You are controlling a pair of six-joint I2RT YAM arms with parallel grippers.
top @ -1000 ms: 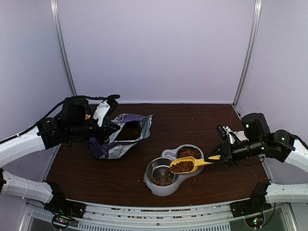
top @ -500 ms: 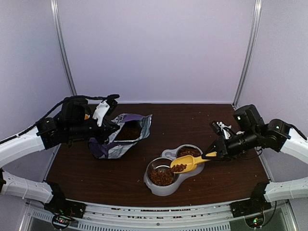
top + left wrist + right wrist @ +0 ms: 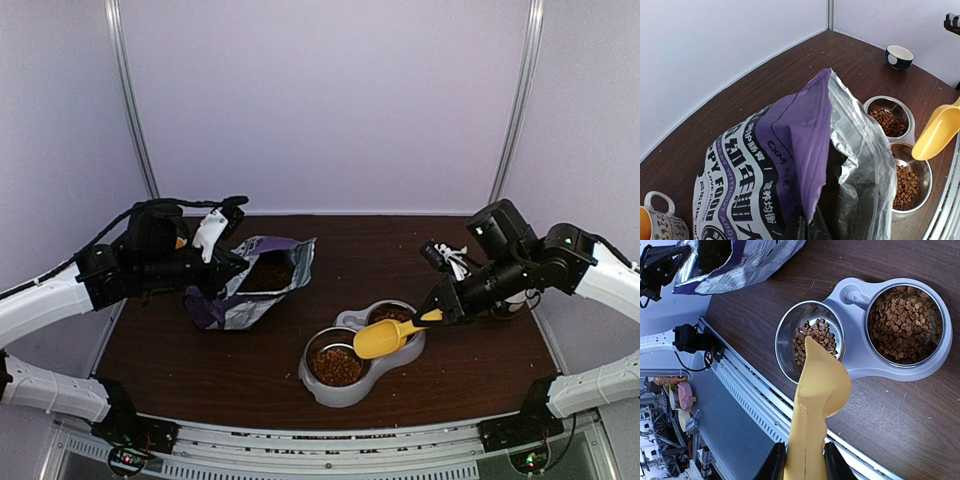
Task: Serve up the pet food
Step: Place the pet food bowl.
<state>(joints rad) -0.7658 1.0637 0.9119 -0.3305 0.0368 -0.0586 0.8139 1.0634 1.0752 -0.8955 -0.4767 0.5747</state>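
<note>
- Pet food point(image 3: 812, 340) lies in the near bowl point(image 3: 786, 330), partly filling it.
- Right fingers point(image 3: 774, 466) are clenched on the yellow scoop point(image 3: 820, 385), tipped over that bowl with no kibble showing.
- Far bowl point(image 3: 942, 315) looks full.
- Far left, the left fingers point(image 3: 801, 231) pinch the open bag point(image 3: 790, 150); the serving looks nearly done.

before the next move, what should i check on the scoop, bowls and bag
1. Right tool gripping the yellow scoop by its handle: ok.
2. Scoop empty: ok, no pellets show on it.
3. Pet food in the near bowl: ok, it partly covers the bottom.
4. Far bowl filled: ok, fuller than the near one.
5. Left tool holding the bag upright, mouth open: ok.
6. Stray pellets beside the bowls: cannot tell.
</note>
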